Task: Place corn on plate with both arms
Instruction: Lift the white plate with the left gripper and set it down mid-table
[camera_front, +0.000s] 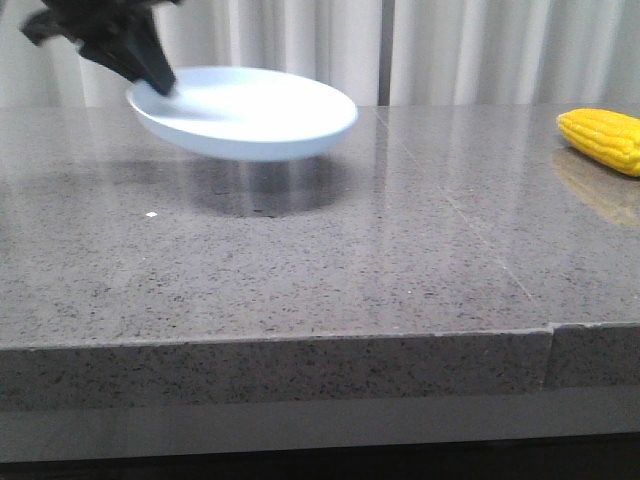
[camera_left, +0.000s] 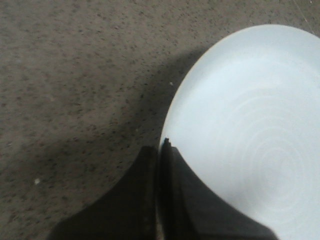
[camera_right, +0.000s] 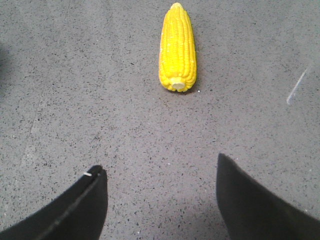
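Aloft over the grey stone table (camera_front: 300, 270), the plate (camera_front: 250, 110) hangs pinched by its rim in my left gripper (camera_left: 159, 150), its shadow on the surface beneath showing it clear of the top. Meanwhile my right gripper (camera_right: 160, 200) stands wide and empty, the corn (camera_right: 177, 47) lying ahead on the table, stub end toward me, well apart from the plate. By my reckoning, the right arm must next advance and close around the cob.
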